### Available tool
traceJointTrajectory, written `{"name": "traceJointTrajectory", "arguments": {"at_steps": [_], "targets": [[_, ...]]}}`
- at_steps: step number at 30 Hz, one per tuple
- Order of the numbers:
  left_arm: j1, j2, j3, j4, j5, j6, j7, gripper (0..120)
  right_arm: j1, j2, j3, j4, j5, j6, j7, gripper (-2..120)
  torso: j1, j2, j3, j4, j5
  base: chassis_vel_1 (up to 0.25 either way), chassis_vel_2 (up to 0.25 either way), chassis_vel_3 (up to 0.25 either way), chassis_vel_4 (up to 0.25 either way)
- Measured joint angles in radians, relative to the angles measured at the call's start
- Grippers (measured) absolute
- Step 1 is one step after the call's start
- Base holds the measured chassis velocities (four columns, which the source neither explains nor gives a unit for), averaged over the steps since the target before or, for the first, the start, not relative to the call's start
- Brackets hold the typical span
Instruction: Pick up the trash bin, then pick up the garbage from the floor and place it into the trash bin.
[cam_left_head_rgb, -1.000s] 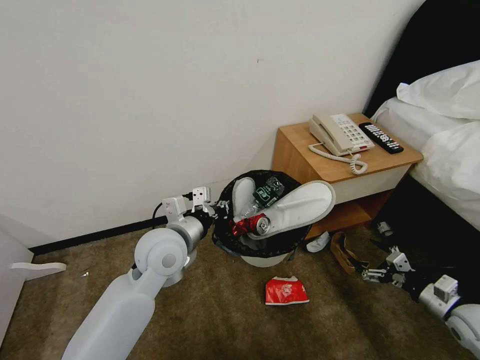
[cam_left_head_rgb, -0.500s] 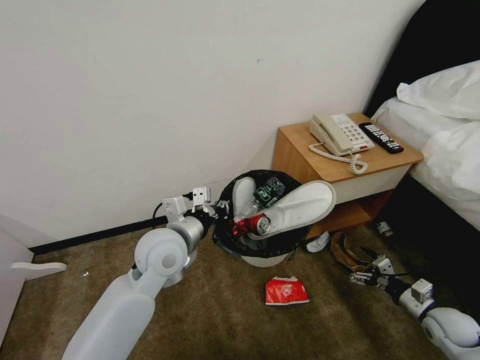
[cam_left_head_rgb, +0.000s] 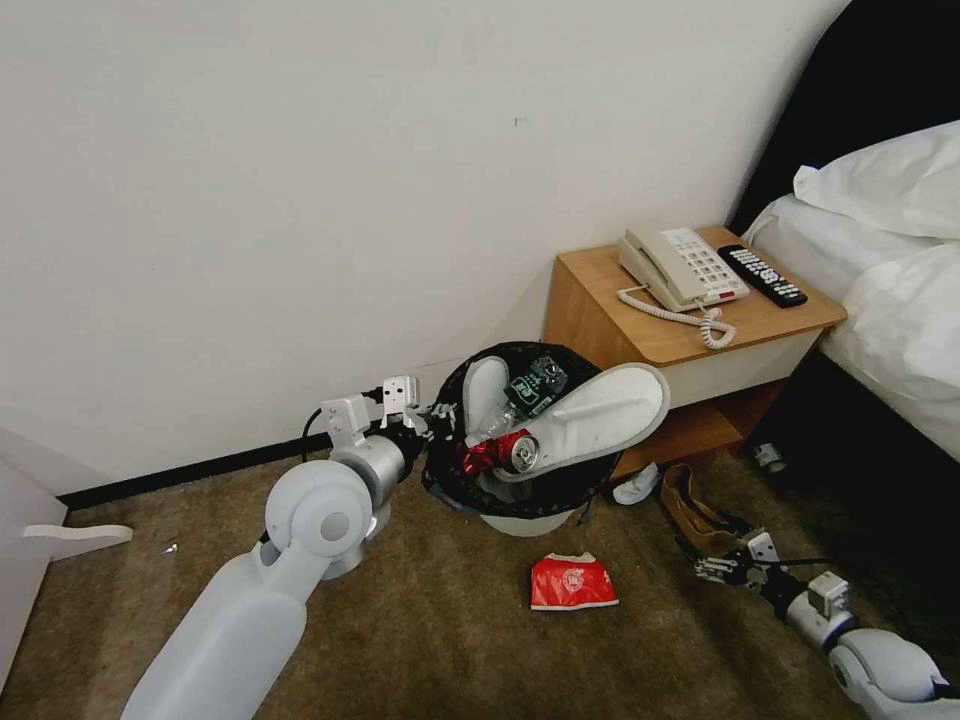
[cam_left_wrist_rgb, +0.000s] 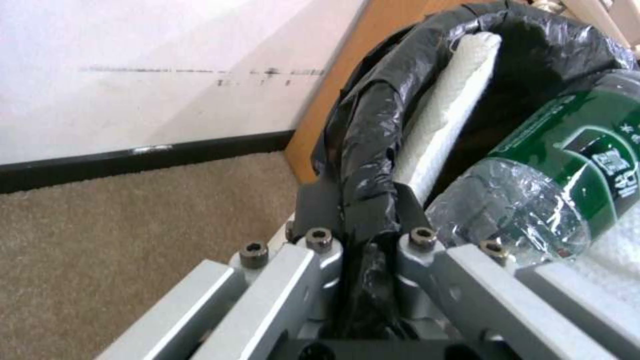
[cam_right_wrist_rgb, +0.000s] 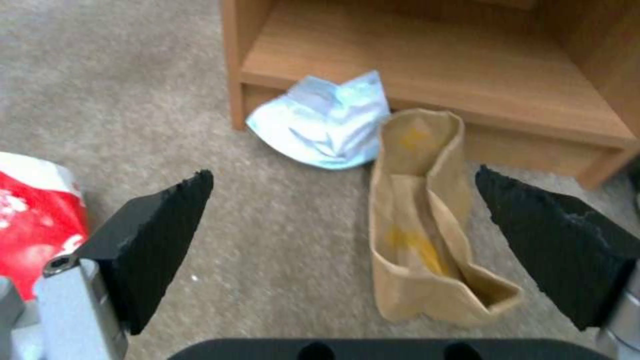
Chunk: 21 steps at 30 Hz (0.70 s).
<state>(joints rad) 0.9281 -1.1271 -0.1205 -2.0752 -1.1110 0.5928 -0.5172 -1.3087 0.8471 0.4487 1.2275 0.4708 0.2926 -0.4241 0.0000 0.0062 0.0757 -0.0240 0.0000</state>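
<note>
- Left claw (cam_left_wrist_rgb: 357, 240) pinches the trash bin (cam_left_head_rgb: 520, 520) rim, bin near the nightstand (cam_left_head_rgb: 690, 345)
- Right claw (cam_right_wrist_rgb: 343, 220), spread, hovers low over the brown paper bag (cam_right_wrist_rgb: 427, 225) on the carpet (cam_left_head_rgb: 450, 620)
- Centre it over the bag's folded ridge before descending

— Where's the trash bin (cam_left_head_rgb: 520, 520)?
— By the wall, white, black bag over its rim, stuffed: two white slippers (cam_left_head_rgb: 600, 410), a crushed red can (cam_left_head_rgb: 500, 452), a clear bottle (cam_left_head_rgb: 528, 390).
— And on the carpet (cam_left_head_rgb: 450, 620)?
— A flattened red paper cup (cam_left_head_rgb: 572, 583), a brown paper bag (cam_right_wrist_rgb: 420, 240) lying open, a pale-blue mask (cam_right_wrist_rgb: 323, 120) just beside it.
</note>
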Motion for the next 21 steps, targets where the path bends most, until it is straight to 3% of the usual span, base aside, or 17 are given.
{"name": "traceJointTrajectory", "arguments": {"at_steps": [21], "targets": [[0.001, -0.005, 0.004, 0.006, 0.005, -0.001, 0.003, 4, 0.072, 0.029, 0.005, -0.132, 0.004, 0.012, 0.004, 100, 0.0, 0.0, 0.0, 0.0, 0.0001, 0.0, 0.0, 0.0, 0.0]]}}
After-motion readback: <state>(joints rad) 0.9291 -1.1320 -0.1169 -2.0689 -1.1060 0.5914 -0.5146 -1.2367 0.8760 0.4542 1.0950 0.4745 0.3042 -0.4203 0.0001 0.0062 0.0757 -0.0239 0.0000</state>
